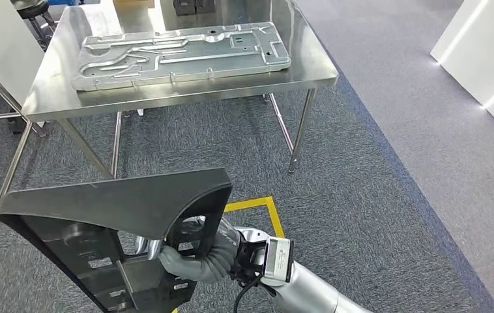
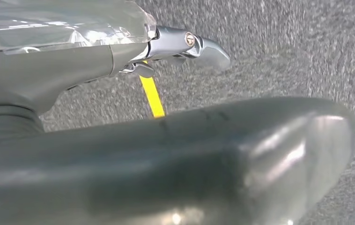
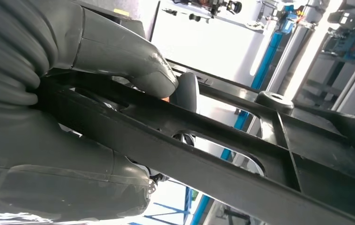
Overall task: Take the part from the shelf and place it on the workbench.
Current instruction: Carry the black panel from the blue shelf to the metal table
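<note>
A large black frame-like part with cut-outs hangs low in front of me in the head view, tilted, above the carpet. My right hand grips its lower right edge from beneath. In the right wrist view the thumb presses on one of the part's black bars and the fingers wrap under it. My left hand appears in the left wrist view with its thick thumb and a silver-tipped finger apart, with carpet showing between them. The steel workbench stands ahead.
A silver machined plate covers much of the workbench top. Thin steel legs hold the bench up. Yellow tape marks the grey carpet near my feet. White panels stand at the far right.
</note>
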Tool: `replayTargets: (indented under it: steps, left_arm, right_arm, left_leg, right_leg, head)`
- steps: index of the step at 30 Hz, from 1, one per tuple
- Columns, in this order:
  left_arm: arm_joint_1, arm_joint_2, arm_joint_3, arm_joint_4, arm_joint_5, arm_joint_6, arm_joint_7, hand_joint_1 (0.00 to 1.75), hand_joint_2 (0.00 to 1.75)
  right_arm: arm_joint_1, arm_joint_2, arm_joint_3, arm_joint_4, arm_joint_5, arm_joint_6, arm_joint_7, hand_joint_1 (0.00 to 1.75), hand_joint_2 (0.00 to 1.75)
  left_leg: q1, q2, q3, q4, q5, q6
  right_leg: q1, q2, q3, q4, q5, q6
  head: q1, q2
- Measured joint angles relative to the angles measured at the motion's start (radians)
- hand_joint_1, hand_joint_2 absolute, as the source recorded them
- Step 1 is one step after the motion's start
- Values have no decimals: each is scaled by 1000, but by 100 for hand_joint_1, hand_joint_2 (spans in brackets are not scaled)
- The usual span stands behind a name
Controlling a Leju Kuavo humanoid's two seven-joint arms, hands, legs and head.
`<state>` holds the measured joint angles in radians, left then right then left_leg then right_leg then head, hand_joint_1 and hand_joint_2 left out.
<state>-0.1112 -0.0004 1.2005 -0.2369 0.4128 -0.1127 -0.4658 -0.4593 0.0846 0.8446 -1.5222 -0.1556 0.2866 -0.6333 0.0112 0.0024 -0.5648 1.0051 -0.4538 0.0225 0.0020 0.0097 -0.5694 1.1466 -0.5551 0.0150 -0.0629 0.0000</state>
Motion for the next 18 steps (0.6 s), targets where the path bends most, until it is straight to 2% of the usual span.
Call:
replayTargets:
  steps: [2,3,4,5,7,8,9,10,13,14,15,17,18]
  left_arm:
    - [0,0,0,0,0,-1,0,0,0]
    - [1,0,0,0,0,-1,0,0,0]
    - [1,0,0,0,0,-1,0,0,0]
    - [1,0,0,0,0,-2,0,0,0]
    - [0,0,0,0,0,-3,0,0,0]
    - [-1,0,0,0,0,-3,0,0,0]
    - [-2,0,0,0,0,-4,0,0,0]
    - [-3,0,0,0,0,-4,0,0,0]
    - [-6,0,0,0,0,-4,1,0,0]
    - [-8,0,0,0,0,-4,1,0,0]
    - [-9,0,0,0,0,-4,1,0,0]
    - [-10,0,0,0,-1,-4,1,0,0]
    - [-8,0,0,0,-1,-4,1,0,0]
  right_arm:
    - [-1,-1,-1,0,-2,3,1,175,175]
    - [0,-2,-2,1,-3,4,1,175,175]
    - [1,-2,-3,1,-3,5,1,175,175]
    - [1,-2,-3,1,-3,5,2,175,175]
    - [1,-3,-5,2,-4,5,2,175,175]
    - [1,-3,-7,2,-4,5,2,175,175]
    - [1,-4,-8,3,-4,5,2,175,175]
    - [2,-4,-10,3,-5,5,2,175,175]
    - [3,-3,-13,3,-5,6,3,175,175]
    - [2,-3,-14,3,-5,6,3,175,175]
    - [2,-2,-14,3,-5,6,3,175,175]
    - [3,-2,-14,4,-5,6,2,175,175]
    - [5,-2,-14,4,-5,6,3,175,175]
  left_leg:
    - [0,0,12,-2,-11,2]
    - [1,-1,18,-2,-18,0]
    - [2,-2,27,-2,-25,-2]
    - [3,-3,39,-2,-34,-5]
    - [5,-5,64,-1,-53,-14]
    - [6,-5,73,-1,-62,-20]
    - [5,-6,78,-3,-70,-28]
    - [5,-6,82,0,-73,-36]
    - [8,-5,92,23,-83,-54]
    - [10,-4,80,53,-95,-57]
    - [11,-4,52,103,-113,-59]
    - [11,-4,-33,226,-162,-62]
    - [10,-4,-69,265,-177,-62]
  right_leg:
    - [-7,-2,-87,121,-46,8]
    - [-10,-3,-120,152,-54,11]
    - [-13,-4,-136,148,-41,13]
    - [-15,-5,-133,108,-5,14]
    - [-16,-5,-96,-24,90,12]
    - [-14,-5,-81,-74,111,7]
    - [-11,-5,-73,-103,122,0]
    - [-9,-4,-71,-112,117,-8]
    - [-9,-2,-46,-119,118,-33]
    - [-9,-2,-35,-121,115,-39]
    - [-8,-2,-27,-122,110,-44]
    - [-2,-1,-18,-122,97,-51]
    - [1,0,-12,-122,91,-53]
  head:
    - [0,0]
    - [0,0]
    - [0,0]
    - [0,0]
    - [0,0]
    - [0,0]
    - [0,0]
    - [0,0]
    - [0,0]
    - [0,0]
    - [0,0]
    - [0,0]
    - [0,0]
